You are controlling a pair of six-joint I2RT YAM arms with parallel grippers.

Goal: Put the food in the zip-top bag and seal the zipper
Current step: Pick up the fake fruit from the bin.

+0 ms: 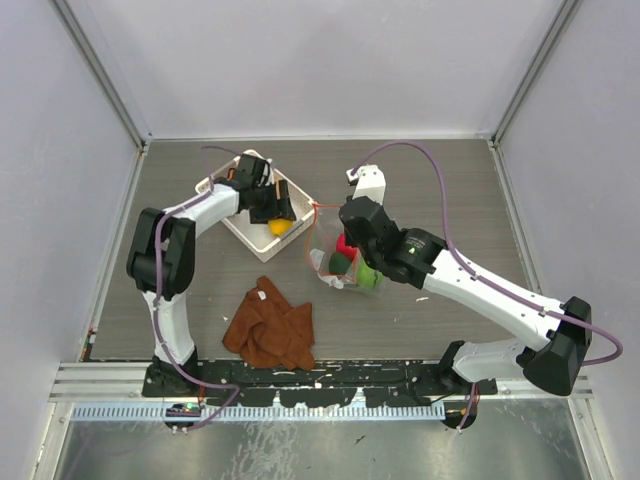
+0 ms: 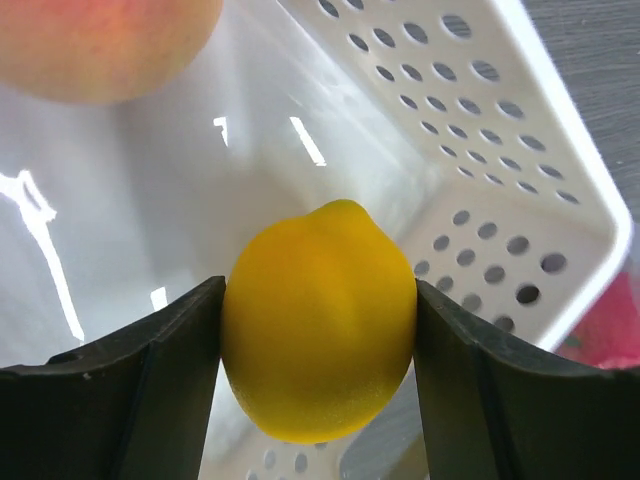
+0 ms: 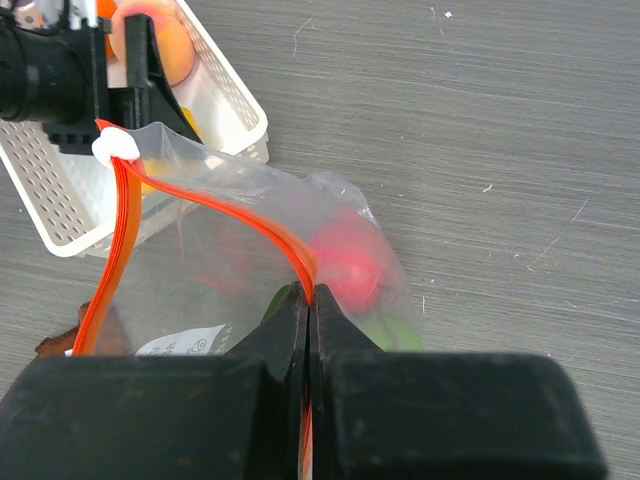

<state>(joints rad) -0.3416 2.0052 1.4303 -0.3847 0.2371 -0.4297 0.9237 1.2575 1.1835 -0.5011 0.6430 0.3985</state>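
My left gripper (image 2: pixel 318 330) is inside the white lattice basket (image 1: pixel 262 235), shut on a yellow toy fruit (image 2: pixel 318 318), which also shows in the top view (image 1: pixel 280 227). A peach-pink fruit (image 2: pixel 100 45) lies in the basket beyond it. My right gripper (image 3: pixel 311 300) is shut on the orange-red zipper strip (image 3: pixel 240 215) of the clear zip-top bag (image 1: pixel 340 258), holding its mouth up beside the basket. A red fruit (image 3: pixel 350 262) and a bright green fruit (image 3: pixel 392 332) lie inside the bag, which also shows a dark green one (image 1: pixel 340 265) in the top view.
A brown cloth (image 1: pixel 270 327) lies crumpled on the table near the front, left of centre. The basket's perforated wall (image 2: pixel 500 180) stands close to the right of my left gripper. White walls enclose the table.
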